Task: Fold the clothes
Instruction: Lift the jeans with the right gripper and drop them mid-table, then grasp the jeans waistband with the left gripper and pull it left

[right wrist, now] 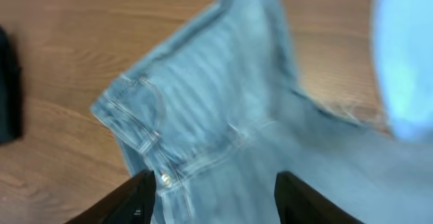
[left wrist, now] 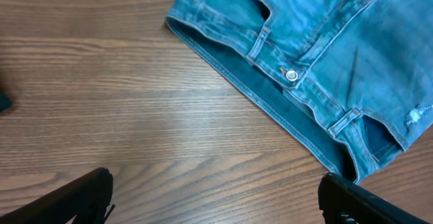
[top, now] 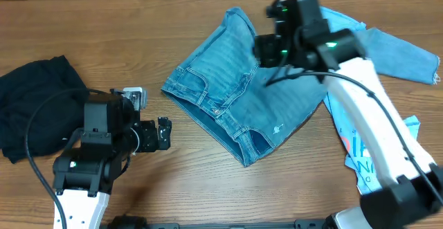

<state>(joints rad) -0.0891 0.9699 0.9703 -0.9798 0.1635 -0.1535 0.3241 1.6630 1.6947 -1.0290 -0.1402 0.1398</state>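
Currently the jeans (top: 232, 97) are lying crumpled mid-table (top: 187, 187); the right gripper (right wrist: 213, 197) is hovering over them, jaws parted and grasping nothing, while the left gripper (left wrist: 216, 197) is hanging wide open near the waistband.

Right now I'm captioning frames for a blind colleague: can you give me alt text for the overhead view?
Light-blue jeans lie rumpled in the middle of a wooden table, with the right gripper over their upper part. The left gripper hangs open beside them, a black garment lies far left, and a printed sky-blue T-shirt sits at right.
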